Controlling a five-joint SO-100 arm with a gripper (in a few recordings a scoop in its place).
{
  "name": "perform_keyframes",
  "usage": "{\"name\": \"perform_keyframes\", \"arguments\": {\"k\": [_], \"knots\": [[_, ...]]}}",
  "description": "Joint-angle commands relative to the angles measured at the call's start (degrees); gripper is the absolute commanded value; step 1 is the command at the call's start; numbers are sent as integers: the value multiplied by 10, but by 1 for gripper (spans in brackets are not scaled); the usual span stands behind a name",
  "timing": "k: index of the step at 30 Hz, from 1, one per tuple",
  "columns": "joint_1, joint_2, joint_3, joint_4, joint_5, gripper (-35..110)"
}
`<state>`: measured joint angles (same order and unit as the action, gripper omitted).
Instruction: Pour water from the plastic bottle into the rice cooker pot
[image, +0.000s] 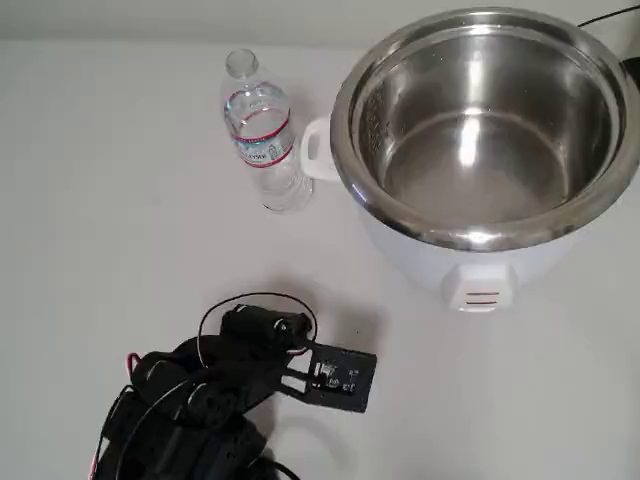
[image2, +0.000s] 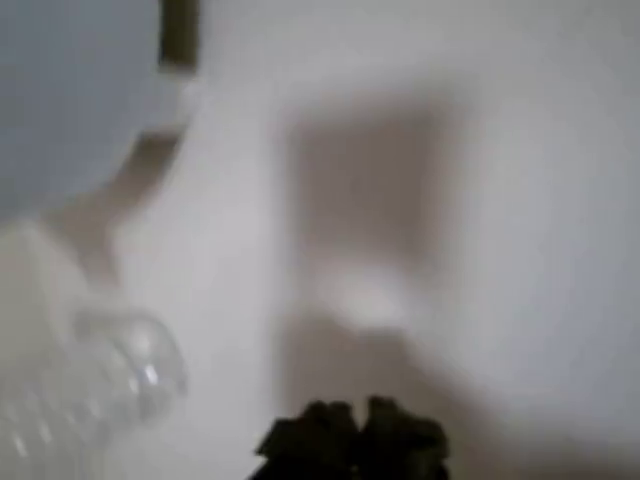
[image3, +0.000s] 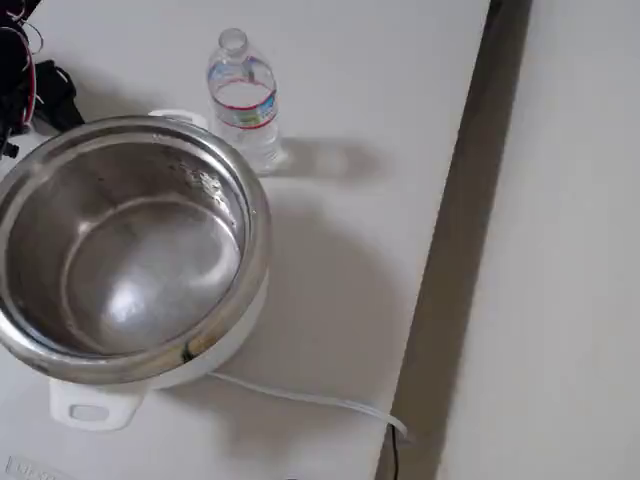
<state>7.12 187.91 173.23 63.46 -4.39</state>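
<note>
The black arm's gripper (image2: 352, 432) sits low, well apart, jaws shut. Further off stands the small clear capless plastic bottle (image: 261, 135), likely light, crushable; grasp mid-label. Beside it, the shiny steel rice cooker pot (image: 352, 150).

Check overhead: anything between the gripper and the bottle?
Nothing. In the overhead view, only bare white table separates the gripper from the upright bottle. The cooker stands off to the right.

White table (image: 120, 200), and what looks like a pale power cord (image3: 300, 397) trailing toward its edge.
</note>
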Motion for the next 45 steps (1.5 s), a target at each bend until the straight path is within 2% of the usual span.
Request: {"name": "perform_keyframes", "arguments": {"k": [1, 4, 5, 6, 8, 10, 11, 13, 19, 22, 24, 30, 35, 41, 45], "knots": [[-19, 4, -5, 3, -28, 0], [-19, 4, -5, 3, -29, 1], [-32, 4, -4, 1, -41, 7], [-56, 5, -2, -10, -82, 8], [-114, 6, 9, -11, -237, 18], [-169, 6, 29, -40, -392, 17], [-189, 6, 35, -52, -446, 17], [-212, 6, 34, -82, -490, 15], [-192, 7, 47, -269, -723, 19], [-192, -9, 48, -354, -838, 30], [-191, -57, 48, -448, -887, 34], [-181, -384, 38, -843, -929, 45], [-167, -642, -42, -1054, -897, 45], [-135, -896, -171, -1247, -873, 49], [-129, -977, -226, -1277, -855, 50]]}}
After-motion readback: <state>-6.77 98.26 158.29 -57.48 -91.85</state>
